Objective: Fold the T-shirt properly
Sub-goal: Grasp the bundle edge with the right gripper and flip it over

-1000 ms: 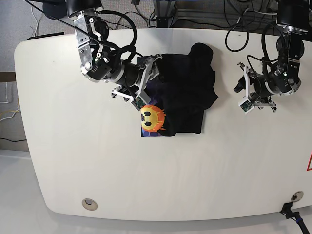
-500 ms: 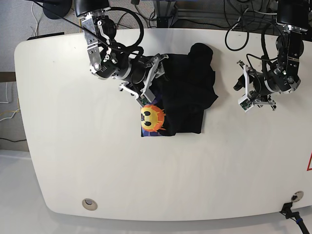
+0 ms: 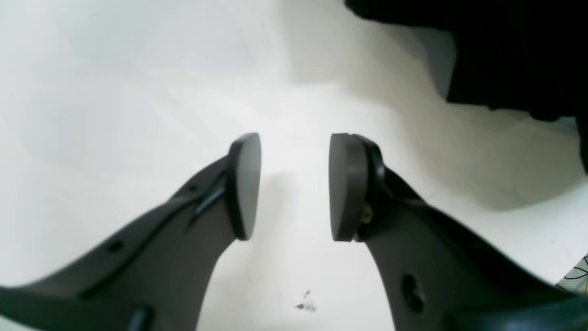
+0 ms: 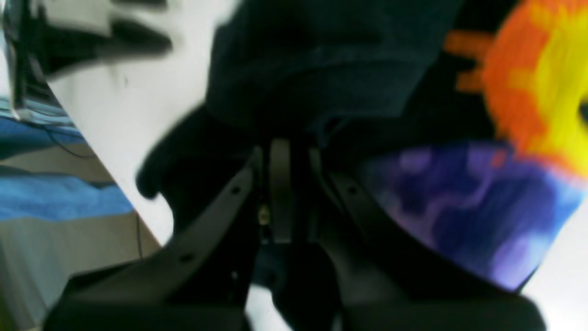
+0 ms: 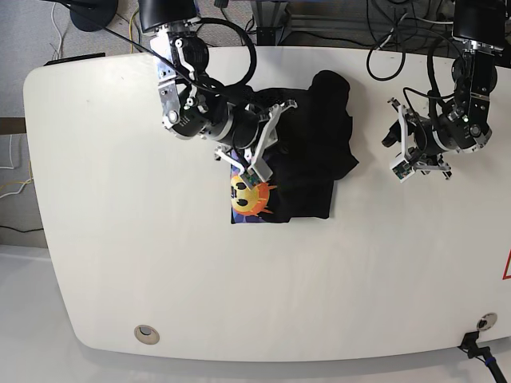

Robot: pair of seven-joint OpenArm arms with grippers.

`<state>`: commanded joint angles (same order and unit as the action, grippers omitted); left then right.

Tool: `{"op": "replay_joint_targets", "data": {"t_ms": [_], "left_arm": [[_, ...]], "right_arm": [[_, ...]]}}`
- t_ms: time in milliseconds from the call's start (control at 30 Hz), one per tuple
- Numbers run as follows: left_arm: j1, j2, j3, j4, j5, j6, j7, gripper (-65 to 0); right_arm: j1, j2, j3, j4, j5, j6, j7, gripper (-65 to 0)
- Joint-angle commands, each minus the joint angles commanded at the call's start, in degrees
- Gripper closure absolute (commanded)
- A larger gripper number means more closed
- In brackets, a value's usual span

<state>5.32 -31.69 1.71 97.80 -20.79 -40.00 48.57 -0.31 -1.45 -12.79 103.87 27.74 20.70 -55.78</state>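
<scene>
The black T-shirt (image 5: pixel 319 152) lies bunched at the back middle of the white table (image 5: pixel 144 255). Its orange-yellow sun print (image 5: pixel 249 197) on purple-blue shows at the front left corner. My right gripper (image 5: pixel 275 128) is over the shirt's left part. In the right wrist view this gripper (image 4: pixel 281 184) is shut on a fold of the black T-shirt (image 4: pixel 321 55), with the sun print (image 4: pixel 528 82) to the right. My left gripper (image 5: pixel 393 144) hovers right of the shirt. It stands open (image 3: pixel 294 184) over bare table, with the T-shirt's edge (image 3: pixel 505 46) beyond it.
Cables and stand bases (image 5: pixel 263 20) crowd the far edge behind the table. Two round fittings (image 5: pixel 146 333) sit near the front edge. The table's left edge (image 4: pixel 128 101) drops off to blue and grey floor in the right wrist view.
My right arm has moved rightward over the shirt, leaving the black cloth's left edge in place. The left arm has hardly shifted.
</scene>
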Motion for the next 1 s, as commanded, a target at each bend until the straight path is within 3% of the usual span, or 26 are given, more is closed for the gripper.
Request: {"op": "replay_joint_targets", "data": {"t_ms": [167,367,633,733,900,1000], "left_arm": [[0.0,0.0,0.09,0.0,0.0,0.0,0.0,-21.3],[0.0,0.0,0.09,0.0,0.0,0.0,0.0,-21.3],[-0.18,-0.35,-0.09,0.09,0.0,0.0,0.0,-21.3],[-0.35,-0.35,-0.09,0.09,0.0,0.0,0.0,-21.3],[-1.14,-0.35,0.0,0.18,0.0,0.0,0.0,-21.3],[-1.58,-0.35,0.0,0.18,0.0,0.0,0.0,-21.3]], "right_arm": [[5.8,-4.57,0.0,-1.05,-0.18,0.0,-1.85,0.0],[12.22,-7.55,0.0,-10.55,0.0,0.0,-0.7,0.0],[19.16,-7.55,-7.56,-22.86,0.26,0.0,11.78,0.0],[22.15,-7.55,-8.7,-26.11,5.19,0.0,14.33,0.0],[24.88,-7.55,-8.62,-26.99,8.53,0.0,17.76,-25.3],[25.58,-7.55,-8.62,-26.81,8.53,0.0,17.67,-35.2]]}}
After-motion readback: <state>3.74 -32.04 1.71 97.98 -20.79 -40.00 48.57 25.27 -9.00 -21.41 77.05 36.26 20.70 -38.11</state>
